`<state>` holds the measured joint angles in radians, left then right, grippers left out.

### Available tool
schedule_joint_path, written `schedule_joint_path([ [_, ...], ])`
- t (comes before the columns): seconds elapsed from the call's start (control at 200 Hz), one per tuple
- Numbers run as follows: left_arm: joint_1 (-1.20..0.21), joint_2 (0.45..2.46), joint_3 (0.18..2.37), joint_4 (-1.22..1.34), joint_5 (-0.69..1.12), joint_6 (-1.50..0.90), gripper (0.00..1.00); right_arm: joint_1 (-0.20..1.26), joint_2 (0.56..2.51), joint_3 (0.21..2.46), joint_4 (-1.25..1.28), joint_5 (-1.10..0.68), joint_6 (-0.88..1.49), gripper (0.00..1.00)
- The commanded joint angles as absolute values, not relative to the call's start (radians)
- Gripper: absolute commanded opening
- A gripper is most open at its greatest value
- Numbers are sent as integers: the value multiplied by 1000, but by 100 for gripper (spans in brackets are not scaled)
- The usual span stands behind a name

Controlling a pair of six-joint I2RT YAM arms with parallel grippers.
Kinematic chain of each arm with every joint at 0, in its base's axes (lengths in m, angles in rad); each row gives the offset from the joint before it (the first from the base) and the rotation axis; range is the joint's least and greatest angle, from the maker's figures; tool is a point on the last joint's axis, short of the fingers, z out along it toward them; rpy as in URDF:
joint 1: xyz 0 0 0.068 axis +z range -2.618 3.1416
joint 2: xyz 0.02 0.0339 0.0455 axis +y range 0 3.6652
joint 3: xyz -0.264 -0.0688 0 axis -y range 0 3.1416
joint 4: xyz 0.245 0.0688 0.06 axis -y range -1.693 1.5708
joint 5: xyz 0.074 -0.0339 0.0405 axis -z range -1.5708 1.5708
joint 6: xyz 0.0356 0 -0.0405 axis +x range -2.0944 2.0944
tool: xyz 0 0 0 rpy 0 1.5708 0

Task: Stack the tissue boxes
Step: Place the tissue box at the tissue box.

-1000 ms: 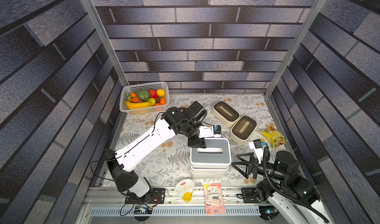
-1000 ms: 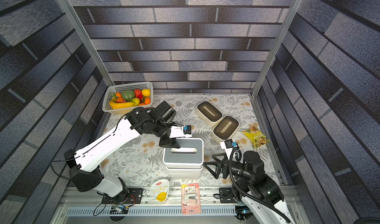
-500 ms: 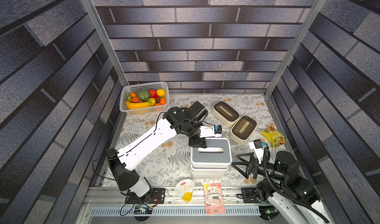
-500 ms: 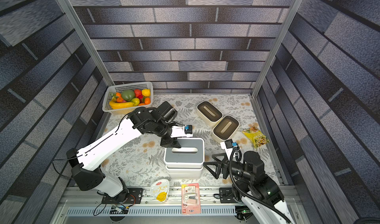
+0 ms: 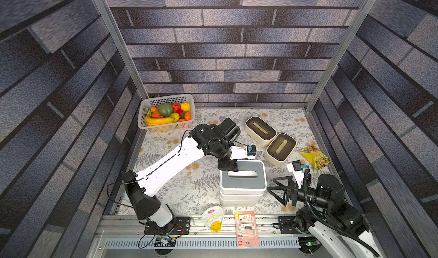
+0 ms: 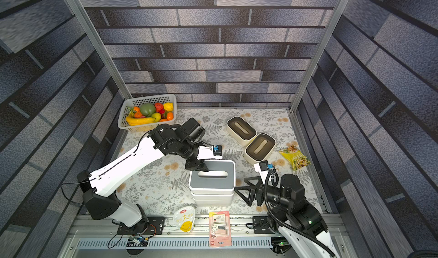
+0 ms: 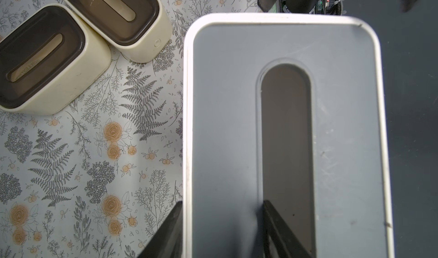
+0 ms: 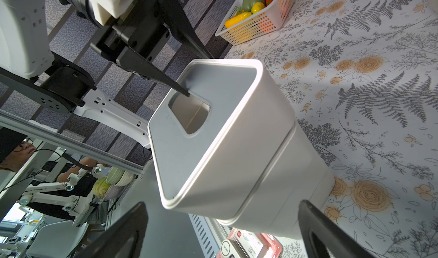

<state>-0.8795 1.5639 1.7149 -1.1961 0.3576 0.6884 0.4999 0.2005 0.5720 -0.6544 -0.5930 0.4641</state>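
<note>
Two white tissue boxes stand stacked near the table's front. The upper tissue box (image 5: pixel 243 176) (image 6: pixel 212 176) (image 7: pixel 343 126) (image 8: pixel 225 136) has a grey slotted lid and sits squarely on the lower tissue box (image 5: pixel 241 198) (image 6: pixel 212 200) (image 8: pixel 296 185). My left gripper (image 5: pixel 228 168) (image 6: pixel 196 166) (image 7: pixel 221 202) is shut on the upper box, one finger in the slot and one outside the wall. Two cream tissue boxes with dark brown lids (image 5: pixel 260 130) (image 5: pixel 280 147) (image 6: pixel 241 130) (image 7: pixel 118 10) lie side by side behind. My right gripper (image 5: pixel 272 188) (image 6: pixel 240 185) (image 8: pixel 222 203) stands open just right of the stack, touching nothing.
A white fruit basket (image 5: pixel 166 127) (image 8: pixel 256 24) sits at the back left corner. A yellow snack bag (image 5: pixel 315 158) lies at the right edge. On the front rail lie a white-and-yellow packet (image 5: pixel 213 219) and a red blister pack (image 5: pixel 246 228).
The left arm and the upper box it holds have edged very slightly rightward. The right arm has not moved.
</note>
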Motion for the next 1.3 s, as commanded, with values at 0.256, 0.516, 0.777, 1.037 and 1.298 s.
schedule_joint_path([
  [0.256, -888, 1536, 1704, -1185, 369, 662, 51, 506, 195, 563, -644, -601, 467, 100],
  [0.516, -888, 1532, 1697, -1182, 364, 652, 52, 505, 197, 562, -643, -599, 468, 100],
  [0.777, -888, 1522, 1689, -1181, 359, 650, 54, 505, 199, 562, -644, -599, 468, 100],
  [1.037, -888, 1526, 1690, -1181, 360, 649, 54, 505, 199, 563, -645, -597, 468, 100],
  [1.298, -887, 1522, 1690, -1180, 358, 647, 55, 505, 202, 564, -644, -598, 466, 100],
])
